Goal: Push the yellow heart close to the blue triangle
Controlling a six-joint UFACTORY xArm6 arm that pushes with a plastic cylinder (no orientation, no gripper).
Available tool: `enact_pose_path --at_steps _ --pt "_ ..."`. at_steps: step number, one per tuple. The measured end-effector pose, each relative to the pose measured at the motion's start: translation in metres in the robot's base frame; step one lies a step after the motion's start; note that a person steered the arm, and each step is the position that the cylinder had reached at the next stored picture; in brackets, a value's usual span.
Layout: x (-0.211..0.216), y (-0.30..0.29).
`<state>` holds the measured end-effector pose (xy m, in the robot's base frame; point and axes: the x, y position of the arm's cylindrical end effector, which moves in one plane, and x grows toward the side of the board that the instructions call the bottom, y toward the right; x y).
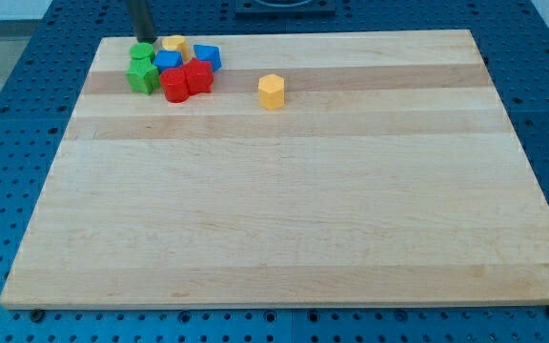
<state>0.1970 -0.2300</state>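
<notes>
No legible text, labels, brands, numbers or signs anywhere in view. Checked board (294, 191), blocks and blue surround (8, 95): all plain, unmarked.

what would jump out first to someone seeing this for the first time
A tight cluster of coloured blocks sits at the wooden board's top-left corner: green blocks, red blocks, blue blocks and a yellow block at the back. My tip stands at the cluster's top edge, just above the green blocks. One yellow block sits alone to the cluster's right.
</notes>
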Motion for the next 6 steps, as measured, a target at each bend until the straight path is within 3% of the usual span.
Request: enact_pose_path --at_steps 2,6 --pt "0.008 0.012" --pt "0.059 0.135"
